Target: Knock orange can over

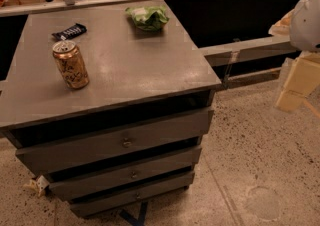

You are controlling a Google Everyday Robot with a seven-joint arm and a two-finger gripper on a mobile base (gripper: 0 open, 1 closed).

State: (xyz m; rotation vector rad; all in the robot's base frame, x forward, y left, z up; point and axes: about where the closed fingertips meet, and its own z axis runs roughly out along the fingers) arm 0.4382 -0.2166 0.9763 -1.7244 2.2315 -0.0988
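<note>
1. Grey counter (150,75) with three drawers stands on a speckled floor; its top carries three items.
2. Orange can (70,64) stands upright near the left front of the top, pull-tab uppermost, touching nothing else.
3. Dark snack bar wrapper (69,31) lies just behind the can, apart from it. Green and white bag (148,17) sits near the far edge, well apart.
4. Tool (295,87) hangs beyond the counter's right side, over the floor. It is fully open.
5. Judgement: knock not yet begun; a long reach leftward is required.
</note>
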